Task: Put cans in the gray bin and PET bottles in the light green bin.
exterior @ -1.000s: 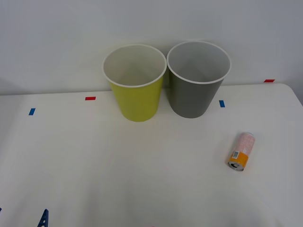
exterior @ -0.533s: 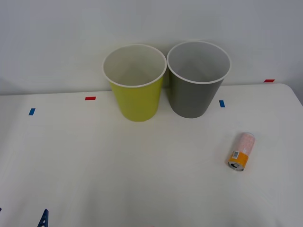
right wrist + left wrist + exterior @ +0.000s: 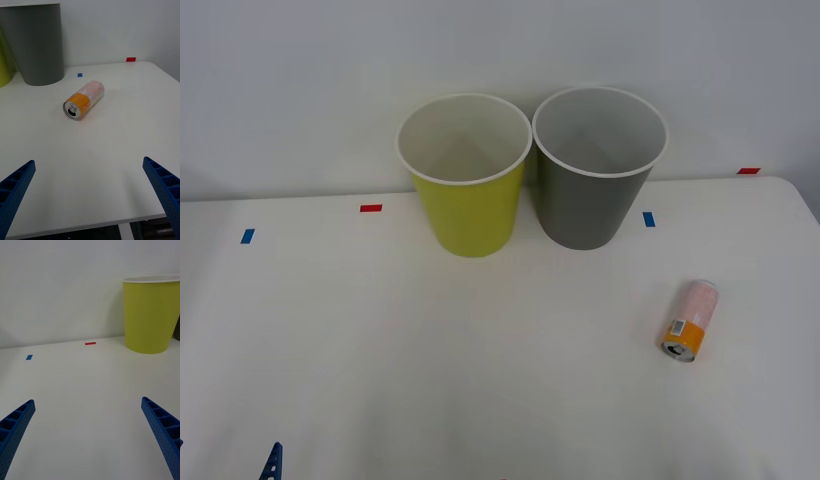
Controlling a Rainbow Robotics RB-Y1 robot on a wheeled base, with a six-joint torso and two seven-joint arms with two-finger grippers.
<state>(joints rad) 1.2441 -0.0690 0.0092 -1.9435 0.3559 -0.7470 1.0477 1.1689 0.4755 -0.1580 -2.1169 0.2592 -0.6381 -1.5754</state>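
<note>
I am seeing my right gripper (image 3: 90, 202) hanging low over the near edge of the white desk (image 3: 480, 350), its blue ribbed fingers (image 3: 15, 187) standing wide apart at the two corners of the right wrist view and holding nothing. My left gripper (image 3: 90, 438) is sitting in the same pose on the other side, fingers (image 3: 159, 427) spread wide and empty, and in the front view I am catching just a blue fingertip (image 3: 271, 463) of it at the bottom edge. The can (image 3: 690, 319) is lying on its side on the right part of the desk, well apart from both bins, with its silver top facing toward me. From the right wrist view the can (image 3: 83, 99) is lying straight ahead between the open fingers but some way off; I am making out the pull tab, the orange band and a pale pink patterned body, while the small label on the band is too small for me to read. The light green bin (image 3: 465, 175) and the gray bin (image 3: 598, 165) are standing upright side by side at the far edge against the wall, rims just about touching. The front view is looking down into both bins, which the wrist views are not doing. Blue and red tape marks (image 3: 370, 208) are lying along the far side.
</note>
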